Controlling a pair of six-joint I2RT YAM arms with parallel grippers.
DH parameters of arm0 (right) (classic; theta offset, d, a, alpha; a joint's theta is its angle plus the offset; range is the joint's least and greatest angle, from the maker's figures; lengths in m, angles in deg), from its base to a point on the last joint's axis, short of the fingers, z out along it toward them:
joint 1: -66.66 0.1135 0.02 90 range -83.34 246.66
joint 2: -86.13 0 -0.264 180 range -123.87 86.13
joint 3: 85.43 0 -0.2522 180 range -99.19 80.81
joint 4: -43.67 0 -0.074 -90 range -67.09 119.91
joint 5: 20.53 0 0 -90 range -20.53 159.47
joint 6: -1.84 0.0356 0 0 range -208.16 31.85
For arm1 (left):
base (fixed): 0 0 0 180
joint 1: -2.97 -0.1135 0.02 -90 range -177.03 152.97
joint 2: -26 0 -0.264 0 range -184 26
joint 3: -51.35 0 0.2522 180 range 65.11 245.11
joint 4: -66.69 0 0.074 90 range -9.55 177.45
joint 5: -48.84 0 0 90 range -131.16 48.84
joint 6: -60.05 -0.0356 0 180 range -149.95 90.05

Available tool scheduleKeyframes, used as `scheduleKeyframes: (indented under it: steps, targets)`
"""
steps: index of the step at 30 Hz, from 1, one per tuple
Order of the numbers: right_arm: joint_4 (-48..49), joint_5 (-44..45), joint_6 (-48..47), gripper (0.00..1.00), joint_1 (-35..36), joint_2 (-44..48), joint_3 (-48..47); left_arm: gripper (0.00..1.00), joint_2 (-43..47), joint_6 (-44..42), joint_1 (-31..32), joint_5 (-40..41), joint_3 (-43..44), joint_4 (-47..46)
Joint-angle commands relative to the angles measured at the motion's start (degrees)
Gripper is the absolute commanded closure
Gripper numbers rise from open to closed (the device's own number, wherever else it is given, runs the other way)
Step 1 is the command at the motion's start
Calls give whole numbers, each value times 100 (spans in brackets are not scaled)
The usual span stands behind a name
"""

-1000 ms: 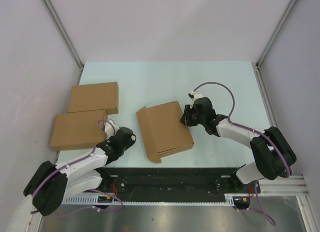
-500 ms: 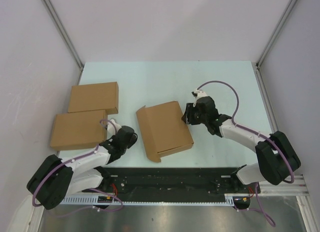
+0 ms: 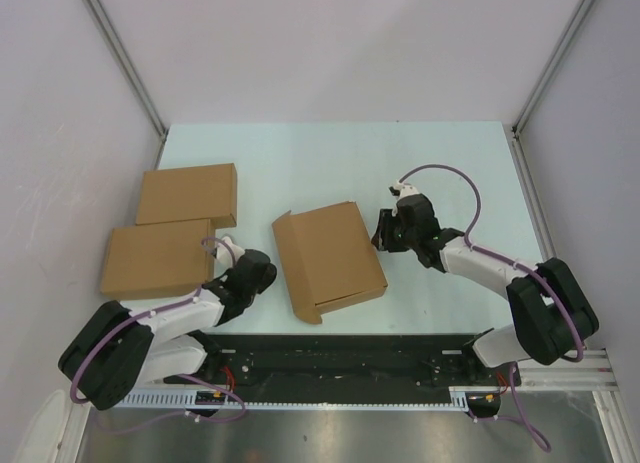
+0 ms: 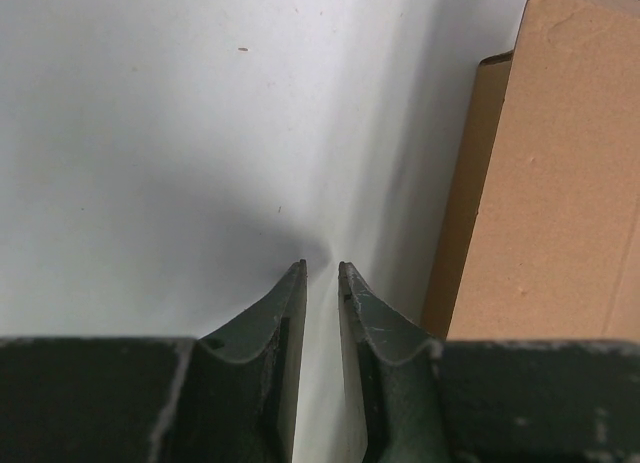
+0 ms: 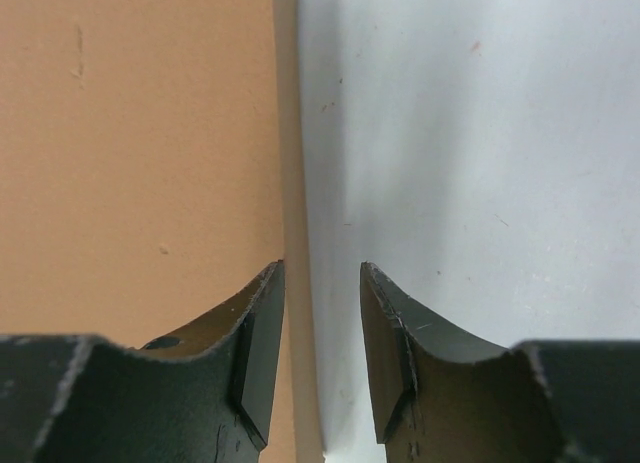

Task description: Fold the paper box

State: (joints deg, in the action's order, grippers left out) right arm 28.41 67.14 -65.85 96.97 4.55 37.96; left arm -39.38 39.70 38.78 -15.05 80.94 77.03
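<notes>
The paper box [image 3: 328,258] lies flat but not fully closed at the middle of the table, the long flap along its left side still untucked. My right gripper [image 3: 382,229] sits low at its right edge. In the right wrist view that gripper [image 5: 322,268] is open, its left finger [image 5: 255,328] over the box's [image 5: 140,153] edge, with only table between the jaws. My left gripper [image 3: 266,272] rests on the table just left of the box. Its jaws [image 4: 322,268] stand a narrow gap apart with nothing between them, and the box [image 4: 560,183] is to their right.
Two finished flat brown boxes lie at the left: one [image 3: 187,194] farther back, one [image 3: 156,258] nearer, close to my left arm. White walls and metal posts [image 3: 122,55] bound the table. The black rail [image 3: 340,358] runs along the near edge.
My right gripper has opened and drawn back a little to the right, off the box's edge. The left arm has shifted only slightly. The box has not moved.
</notes>
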Motion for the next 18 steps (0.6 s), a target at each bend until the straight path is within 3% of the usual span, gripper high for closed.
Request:
scheduleKeyframes:
  steps: [1,11,18]
  targets:
    - [62,-40,-42,59,37,-95,40,75,-89,93,-39,-176,-133,368]
    - [280,14,-42,58,63,63,172,75,-334,145,-30,-317,-142,114]
    - [264,-128,-33,59,116,-270,189,76,-817,479,-39,-966,-484,-806]
